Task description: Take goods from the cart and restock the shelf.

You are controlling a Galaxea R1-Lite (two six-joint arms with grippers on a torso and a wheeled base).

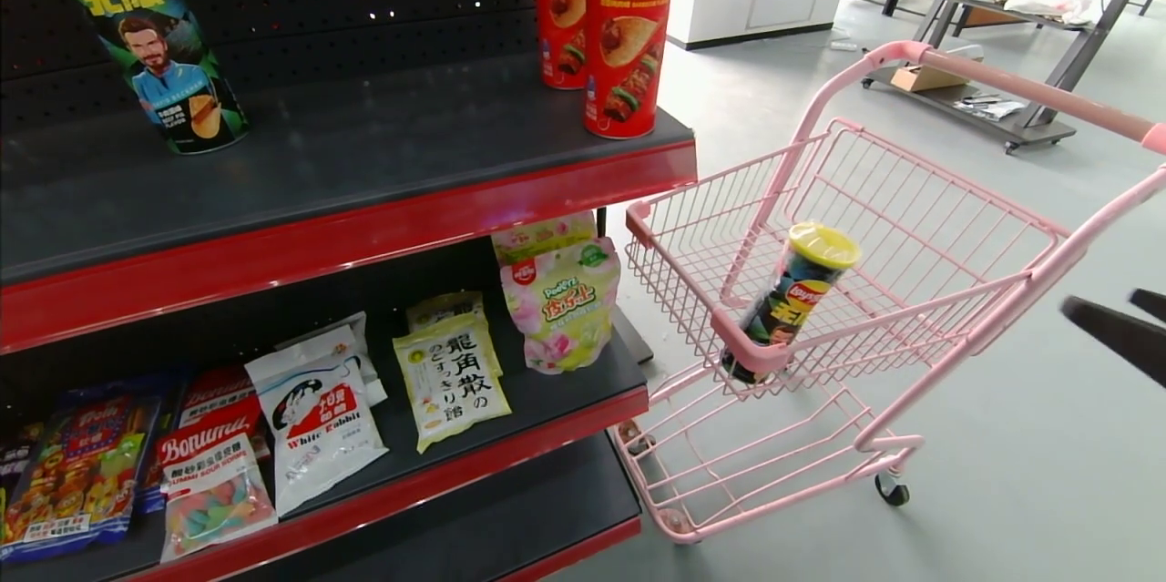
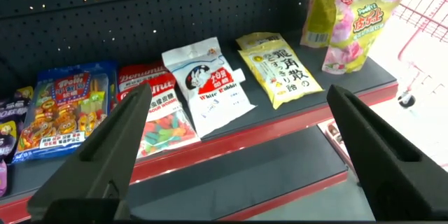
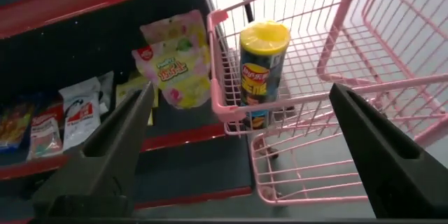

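Two pairs of fingers [image 2: 105, 147] spread wide, empty: left gripper [image 2: 239, 91] before shelf [image 2: 364, 77], right gripper [image 3: 241, 87] facing chip can [image 3: 262, 63] in cart [image 3: 217, 105].

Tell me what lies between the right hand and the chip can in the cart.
In the head view, the pink wire side wall and frame bar of the cart. The right hand is outside the basket, the chip can inside.

The cart [image 1: 1029, 90] is pink-coated metal wire, the can [image 1: 788, 300] glossy with a plastic lid [image 1: 823, 245], the shelf [image 1: 364, 145] matt.
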